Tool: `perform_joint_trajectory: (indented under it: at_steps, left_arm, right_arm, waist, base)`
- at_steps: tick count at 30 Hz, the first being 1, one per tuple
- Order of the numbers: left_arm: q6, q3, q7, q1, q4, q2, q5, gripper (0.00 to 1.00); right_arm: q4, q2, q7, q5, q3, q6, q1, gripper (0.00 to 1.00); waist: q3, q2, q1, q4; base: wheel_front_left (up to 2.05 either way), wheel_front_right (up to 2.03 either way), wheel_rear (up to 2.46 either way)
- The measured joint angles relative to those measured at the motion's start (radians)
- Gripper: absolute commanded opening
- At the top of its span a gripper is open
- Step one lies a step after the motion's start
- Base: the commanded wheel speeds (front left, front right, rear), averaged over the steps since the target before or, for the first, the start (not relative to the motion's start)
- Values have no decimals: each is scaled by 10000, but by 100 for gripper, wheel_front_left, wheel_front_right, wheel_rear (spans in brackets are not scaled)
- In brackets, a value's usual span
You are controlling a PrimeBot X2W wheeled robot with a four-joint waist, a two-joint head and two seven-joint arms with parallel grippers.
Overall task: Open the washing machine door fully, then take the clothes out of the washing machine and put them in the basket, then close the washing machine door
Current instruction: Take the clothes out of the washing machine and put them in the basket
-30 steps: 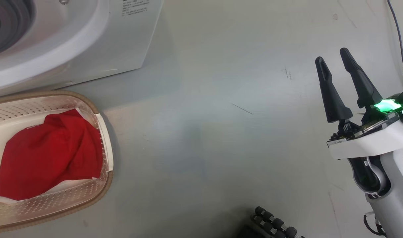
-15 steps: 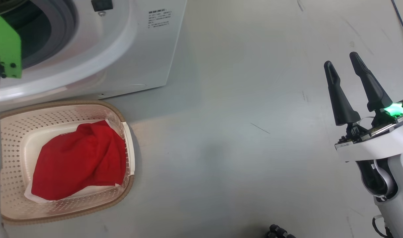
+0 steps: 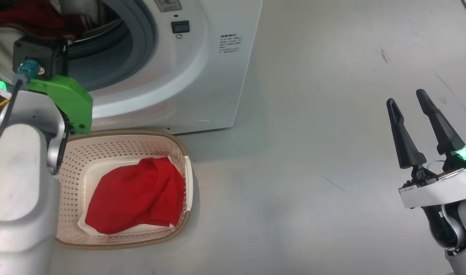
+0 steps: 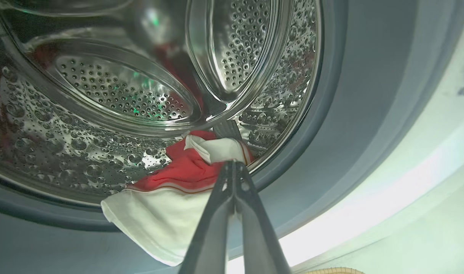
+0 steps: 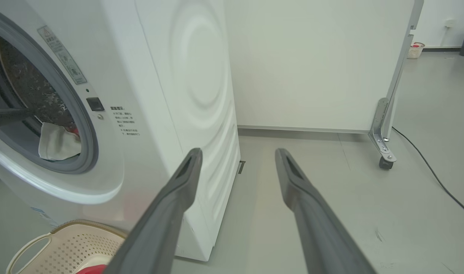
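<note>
So the red-and-white garment (image 4: 178,179) is half out of the drum (image 4: 102,87). Its white end is flopped over the grey door seal (image 4: 330,133). The left end effector (image 4: 233,169) is shut in front of it, not pinching the fabric, with the arm reaching straight into the washing machine (image 3: 202,76). The basket (image 3: 122,147) sits on the floor (image 3: 294,152) just in front, handy for the drop, with a red garment (image 3: 137,198) already inside. The right end effector (image 3: 406,98) hangs far right, fingers spread, holding nothing.
</note>
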Motion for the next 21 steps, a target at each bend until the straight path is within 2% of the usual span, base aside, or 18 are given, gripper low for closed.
perform_joint_trajectory:
  at_steps: [5,13,14,15,16,17,21]
  left_arm:
    - [15,-211,-700,850,-439,-282,-104,0]
    - [476,-125,-2092,2447,-1158,-886,-263,0]
    - [550,-115,-2238,2636,-1244,-961,-282,21]
    - [631,-132,-2385,2821,-1329,-982,-272,21]
    - [711,-140,-2489,2998,-1386,-980,-265,48]
    - [767,-138,-2575,3170,-1430,-980,-265,100]
    - [1018,-113,-2941,3827,-1693,-1191,-268,100]
  right_arm:
    - [-2,6,0,-92,-84,0,360,100]
    - [-8,192,0,-178,-142,0,861,100]
    - [-6,221,0,-178,-138,0,918,100]
    - [-10,238,0,-194,-125,0,955,100]
    - [-12,249,0,-238,-109,0,993,100]
    - [-21,263,0,-267,-96,0,1028,100]
    - [-71,337,0,-268,-81,0,1095,100]
  waist:
    - [-487,0,0,532]
    - [-1268,0,0,1168]
    - [-1353,0,0,1231]
    - [-1434,0,0,1290]
    - [-1515,0,0,1344]
    - [-1589,0,0,1392]
    - [-1815,0,0,1545]
  base:
    - [0,0,0]
    - [0,0,0]
    - [0,0,0]
    - [0,0,0]
    - [0,0,0]
    - [0,0,0]
    - [0,0,0]
